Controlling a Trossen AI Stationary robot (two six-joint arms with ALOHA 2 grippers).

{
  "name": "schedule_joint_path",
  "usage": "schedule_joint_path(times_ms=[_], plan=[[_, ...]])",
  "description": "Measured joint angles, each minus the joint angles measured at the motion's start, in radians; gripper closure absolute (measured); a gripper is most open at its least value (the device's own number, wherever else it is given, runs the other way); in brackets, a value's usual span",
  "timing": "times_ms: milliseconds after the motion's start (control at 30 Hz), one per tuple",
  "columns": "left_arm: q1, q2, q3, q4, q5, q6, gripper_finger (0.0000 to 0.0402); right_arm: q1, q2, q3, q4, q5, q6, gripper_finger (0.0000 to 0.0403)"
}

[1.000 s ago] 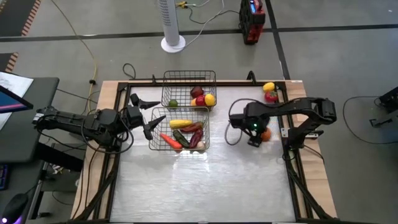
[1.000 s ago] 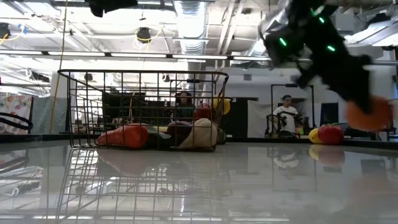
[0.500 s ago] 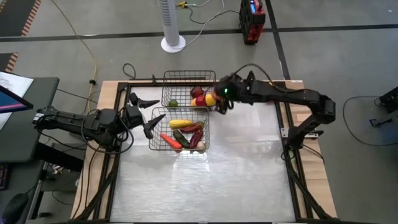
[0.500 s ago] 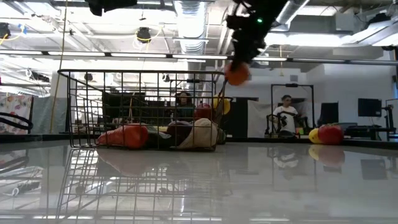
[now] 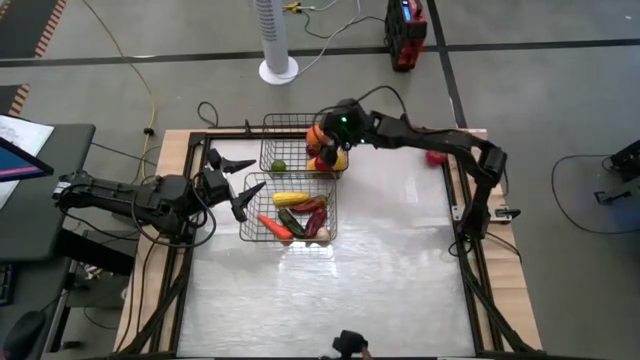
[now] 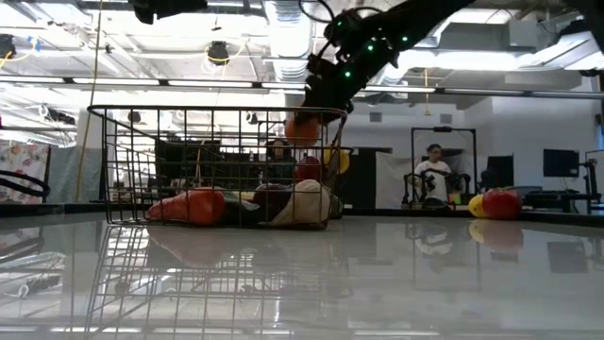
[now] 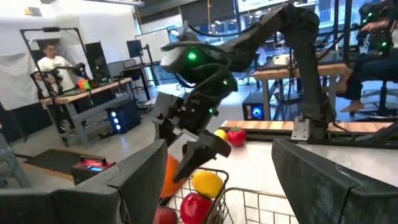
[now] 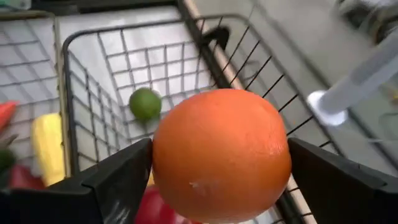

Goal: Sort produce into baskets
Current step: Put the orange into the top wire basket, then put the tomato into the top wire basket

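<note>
My right gripper (image 5: 322, 137) is letting go of a round orange fruit (image 8: 221, 155) over the far black wire basket (image 5: 290, 122). That basket holds a green lime (image 5: 279, 166) and red and yellow fruits (image 5: 333, 160). The near basket (image 5: 248, 232) holds yellow corn (image 5: 290, 199), an orange carrot (image 5: 273, 227) and dark red and green long vegetables. My left gripper (image 5: 228, 183) is open and empty, just left of the near basket. In the low view the orange (image 6: 302, 129) hangs at about the height of the basket rim. My right gripper is opening, with the orange still between its two fingers (image 8: 118, 180). The fingers slant down, coming from the table's right side. The orange is lifted clear, above the fruits in the far basket.
A red item (image 5: 436, 157) lies on the table at the far right, and the low view shows a yellow one beside it (image 6: 478, 204). The table's near half is bare. A white fan base (image 5: 279, 70) stands on the floor beyond the far edge.
My right gripper has carried the orange from the table's right side up and toward the far left, until it is over the far basket. It stayed shut on the orange on the way and is now opening.
</note>
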Motion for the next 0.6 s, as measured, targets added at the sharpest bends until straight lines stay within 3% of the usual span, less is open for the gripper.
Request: schedule_joint_path(times_ms=[167, 400, 600], plan=[[0.001, 0.001, 0.000, -0.023, -0.039, -0.013, 0.0123, -0.043, 0.039, 0.115, -0.265, -0.025, -0.060, 0.0008], [0.006, 0.001, -0.001, 0.023, -0.053, 0.022, 0.0123, -0.112, 0.015, 0.124, -0.319, -0.219, 0.005, 0.0004], [0.007, 0.001, -0.001, 0.041, -0.053, 0.050, 0.0123, -0.099, 0.007, 0.124, -0.376, -0.179, -0.026, 0.0003]])
